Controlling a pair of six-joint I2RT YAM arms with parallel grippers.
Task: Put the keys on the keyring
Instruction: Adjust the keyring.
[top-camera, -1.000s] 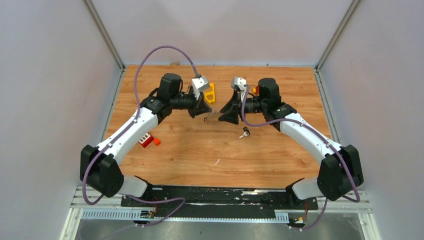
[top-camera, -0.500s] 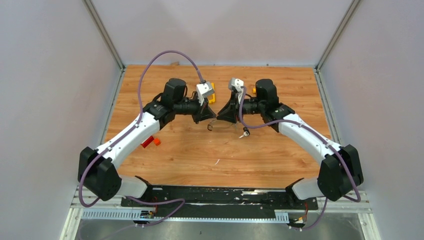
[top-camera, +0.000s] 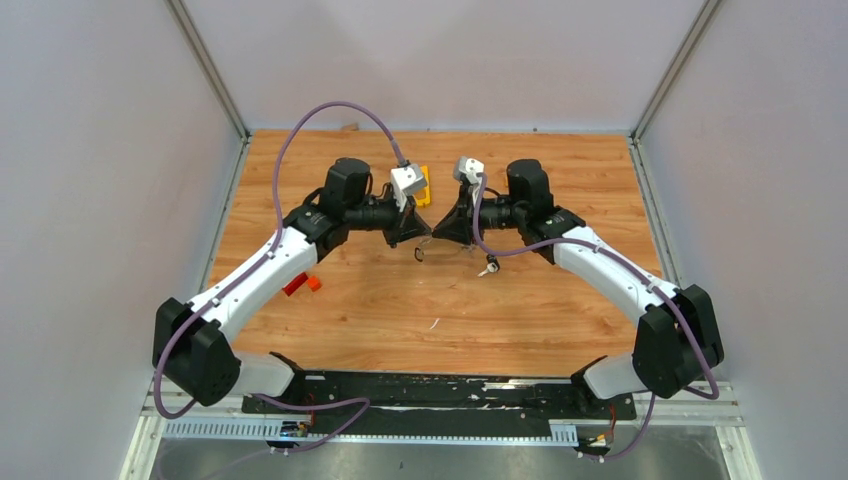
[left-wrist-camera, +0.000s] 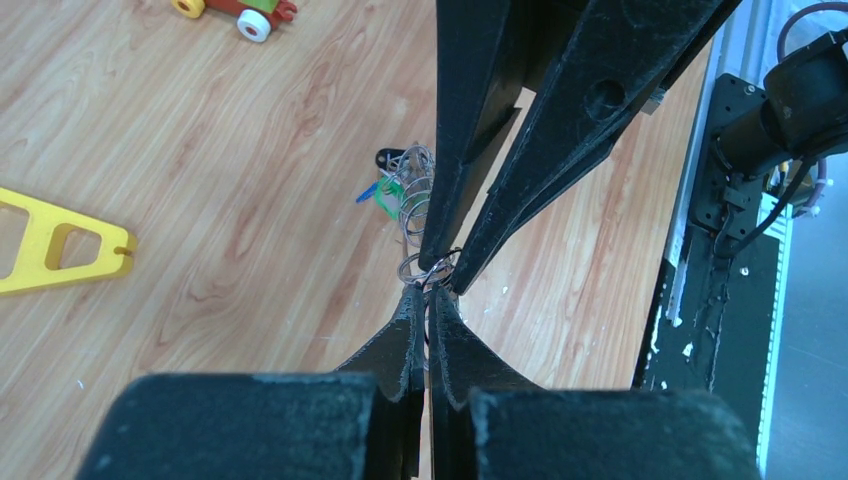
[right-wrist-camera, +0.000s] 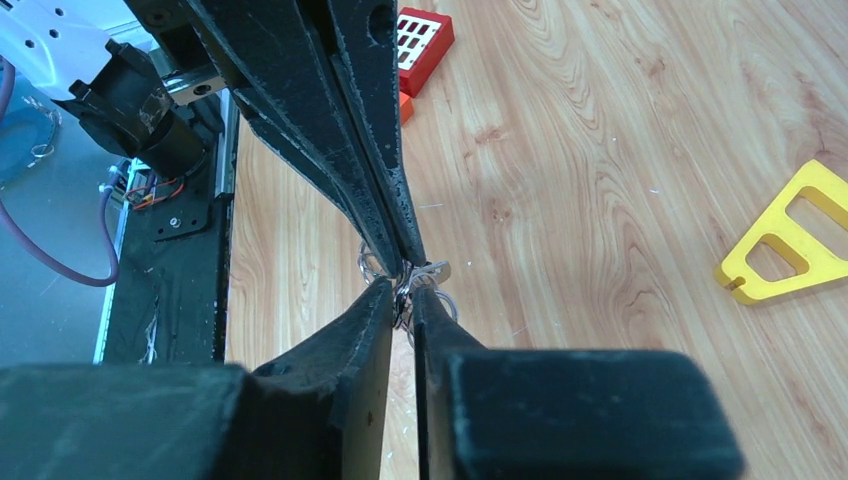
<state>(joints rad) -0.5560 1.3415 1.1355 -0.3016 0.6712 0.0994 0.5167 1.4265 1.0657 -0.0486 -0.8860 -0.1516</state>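
Near the yellow triangle frame (left-wrist-camera: 118, 262), the left end effector (left-wrist-camera: 428, 295) is clamped on the keyring (left-wrist-camera: 420, 272); the right end effector (right-wrist-camera: 403, 290) stands nearly closed there, grip unclear. The keys (left-wrist-camera: 390, 190) sit farther from the frame.

The left gripper (left-wrist-camera: 430, 297) and right gripper (right-wrist-camera: 402, 292) are meeting tip to tip over the table's (top-camera: 380, 310) middle. The keyring (left-wrist-camera: 428, 268) is sitting between the tips, keys (left-wrist-camera: 392, 192) bunching beside it. A triangle frame (top-camera: 424, 187) is lying behind, a toy block (top-camera: 295, 283) far left, a loose key (top-camera: 490, 265) just right.
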